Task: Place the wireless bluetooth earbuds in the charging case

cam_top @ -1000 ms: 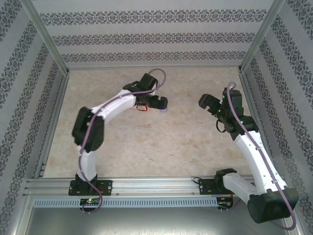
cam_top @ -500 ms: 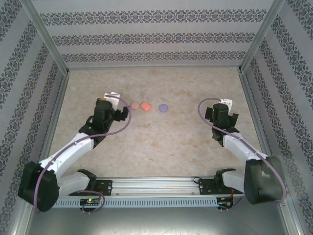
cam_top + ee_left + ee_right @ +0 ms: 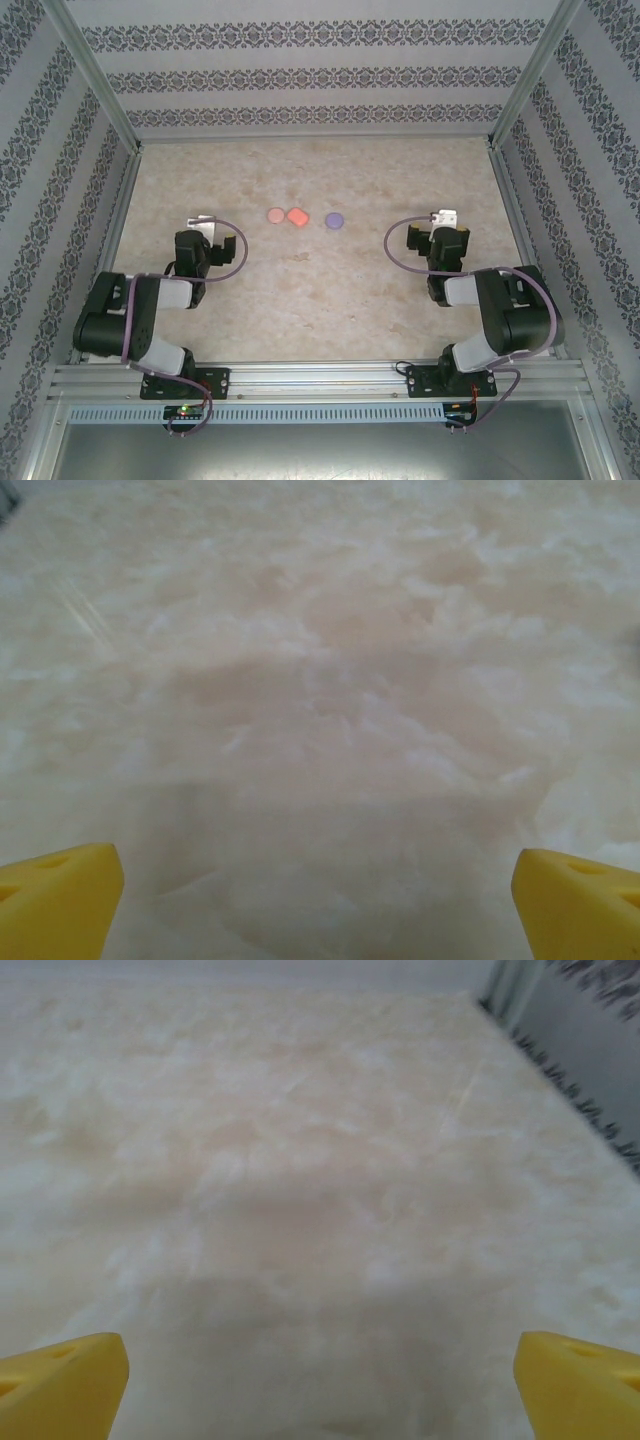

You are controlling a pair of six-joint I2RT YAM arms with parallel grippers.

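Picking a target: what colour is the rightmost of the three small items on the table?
Purple. The rightmost item shows best in the top external view.

Pale marbled table [image 3: 320, 290] (evenly lit) enclosed by patterned wallpaper walls [image 3: 310, 75].

Ahead of my left gripper [image 3: 204, 226], spread wide, the table [image 3: 320, 680] lies bare, and it is the same ahead of my right gripper [image 3: 443, 219], equally wide. Between the two, a little farther out, three small obstacles sit in a row: the pale pink case [image 3: 276, 215] and salmon case [image 3: 296, 216] just beside each other, the purple case [image 3: 334, 220] apart, leaving a gap. The patterned wall [image 3: 585, 1070] stands near my right side.
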